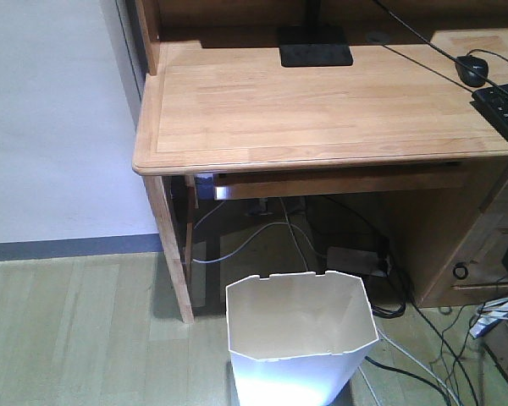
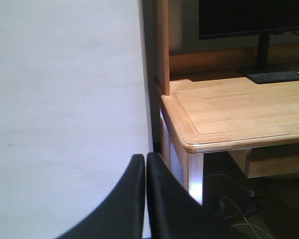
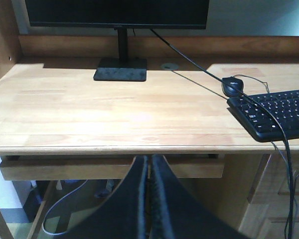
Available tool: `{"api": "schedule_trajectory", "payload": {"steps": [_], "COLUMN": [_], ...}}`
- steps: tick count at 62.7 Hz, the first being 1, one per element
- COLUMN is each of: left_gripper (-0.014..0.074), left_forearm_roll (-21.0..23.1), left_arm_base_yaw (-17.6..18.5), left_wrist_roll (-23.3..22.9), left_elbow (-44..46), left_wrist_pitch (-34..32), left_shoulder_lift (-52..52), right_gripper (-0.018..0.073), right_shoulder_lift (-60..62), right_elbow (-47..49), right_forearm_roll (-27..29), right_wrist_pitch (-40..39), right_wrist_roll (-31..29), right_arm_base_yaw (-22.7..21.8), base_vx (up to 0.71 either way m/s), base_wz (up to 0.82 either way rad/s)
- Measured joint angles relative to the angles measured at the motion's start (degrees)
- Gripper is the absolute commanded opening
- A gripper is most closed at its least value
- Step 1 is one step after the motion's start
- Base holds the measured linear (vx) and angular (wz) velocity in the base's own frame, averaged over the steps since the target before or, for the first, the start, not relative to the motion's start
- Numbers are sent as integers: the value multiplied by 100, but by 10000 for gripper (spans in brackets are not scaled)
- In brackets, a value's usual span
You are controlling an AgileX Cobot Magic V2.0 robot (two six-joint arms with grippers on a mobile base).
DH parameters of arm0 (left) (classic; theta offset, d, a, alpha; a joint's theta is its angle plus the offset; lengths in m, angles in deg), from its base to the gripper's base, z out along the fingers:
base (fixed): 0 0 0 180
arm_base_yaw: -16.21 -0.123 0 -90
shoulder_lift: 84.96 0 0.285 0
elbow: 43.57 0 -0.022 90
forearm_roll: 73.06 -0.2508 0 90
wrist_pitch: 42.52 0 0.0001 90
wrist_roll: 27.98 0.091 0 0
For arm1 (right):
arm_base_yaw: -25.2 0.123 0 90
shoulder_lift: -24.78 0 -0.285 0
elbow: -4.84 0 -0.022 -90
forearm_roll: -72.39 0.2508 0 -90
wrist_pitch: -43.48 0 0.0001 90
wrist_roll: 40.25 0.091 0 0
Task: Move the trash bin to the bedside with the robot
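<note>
The white trash bin [image 1: 298,338] with a notched rim stands on the floor in front of the light wooden desk [image 1: 322,110], low in the front view, its cream inside showing and nothing in it. My left gripper [image 2: 145,158] is shut and empty, in the air facing the white wall beside the desk's left corner. My right gripper [image 3: 149,160] is shut and empty, in the air well back from the desk, facing it. Neither gripper shows in the front view. The bed is out of view.
On the desk stand a monitor base [image 1: 315,52], a black mouse [image 1: 472,69] and a black keyboard [image 1: 504,106]. Cables [image 1: 262,233] and a power strip lie under the desk. Drawers [image 1: 483,254] are at the right. A white wall [image 1: 51,118] is at the left.
</note>
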Motion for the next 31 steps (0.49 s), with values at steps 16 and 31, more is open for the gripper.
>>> {"api": "schedule_trajectory", "payload": {"steps": [16,31], "left_gripper": [-6,-6], "left_forearm_roll": [0,0], "left_arm_base_yaw": [0,0], "left_wrist_roll": [0,0], "left_elbow": [0,0], "left_wrist_pitch": [0,0], "left_shoulder_lift": [0,0], "right_gripper": [267,493], "right_shoulder_lift": [0,0], "right_elbow": [11,11], "right_forearm_roll": [0,0], "right_wrist_pitch": [-82,-126], "right_wrist_roll": [0,0], "right_arm_base_yaw": [0,0], "base_vx": [0,0], "base_wz": [0,0]}}
